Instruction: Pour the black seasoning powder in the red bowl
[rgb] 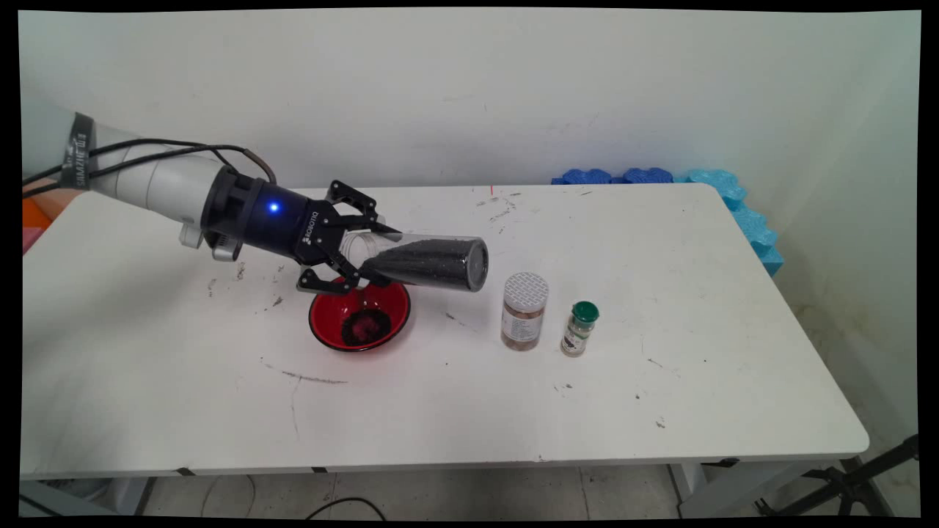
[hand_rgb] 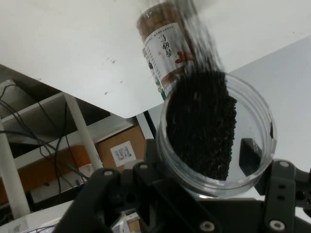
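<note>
My gripper (rgb: 370, 255) is shut on a clear jar (rgb: 433, 262) partly filled with black grains. The jar lies almost level, its open mouth toward the hand and its base pointing right. It hangs just above a red bowl (rgb: 396, 308) that has a small dark heap of grains (rgb: 364, 325) in its middle. In the hand view the jar (hand_rgb: 214, 145) fills the space between the fingers (hand_rgb: 250, 155), and the grains slope down toward its mouth. To the right stand a white-lidded jar of brown nuts (rgb: 524, 312) (hand_rgb: 163, 43) and a small green-capped spice bottle (rgb: 579, 330).
Blue foam mats (rgb: 733, 198) lean at the table's back right corner. The white table (rgb: 660, 411) bears dark scuffs. A tripod leg (rgb: 851, 484) stands on the floor at the lower right.
</note>
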You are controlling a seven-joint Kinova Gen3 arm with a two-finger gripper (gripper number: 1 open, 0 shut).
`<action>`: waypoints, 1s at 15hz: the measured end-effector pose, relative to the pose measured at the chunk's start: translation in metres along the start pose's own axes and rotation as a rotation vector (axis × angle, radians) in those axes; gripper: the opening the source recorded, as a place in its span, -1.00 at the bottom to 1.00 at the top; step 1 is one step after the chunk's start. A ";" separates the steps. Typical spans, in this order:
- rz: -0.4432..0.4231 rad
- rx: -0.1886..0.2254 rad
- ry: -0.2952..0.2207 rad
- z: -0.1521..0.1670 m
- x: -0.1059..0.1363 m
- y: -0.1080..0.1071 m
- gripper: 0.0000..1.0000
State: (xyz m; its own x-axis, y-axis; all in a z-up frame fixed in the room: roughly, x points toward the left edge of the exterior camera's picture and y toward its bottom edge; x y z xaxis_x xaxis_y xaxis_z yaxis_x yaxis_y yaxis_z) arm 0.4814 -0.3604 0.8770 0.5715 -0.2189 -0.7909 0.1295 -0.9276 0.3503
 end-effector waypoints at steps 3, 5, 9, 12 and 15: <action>-0.009 -0.005 0.001 0.000 0.000 -0.001 -1.00; -0.013 -0.007 0.001 -0.001 0.000 -0.001 -1.00; -0.021 -0.011 0.002 -0.001 0.000 -0.002 -1.00; -0.028 -0.014 0.002 -0.001 0.000 -0.003 -1.00; -0.037 -0.019 0.002 -0.002 0.000 -0.003 -1.00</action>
State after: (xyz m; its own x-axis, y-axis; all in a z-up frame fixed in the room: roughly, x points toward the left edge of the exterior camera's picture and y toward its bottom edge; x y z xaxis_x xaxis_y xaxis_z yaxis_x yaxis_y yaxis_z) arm 0.4825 -0.3574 0.8765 0.5673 -0.1843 -0.8026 0.1660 -0.9290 0.3306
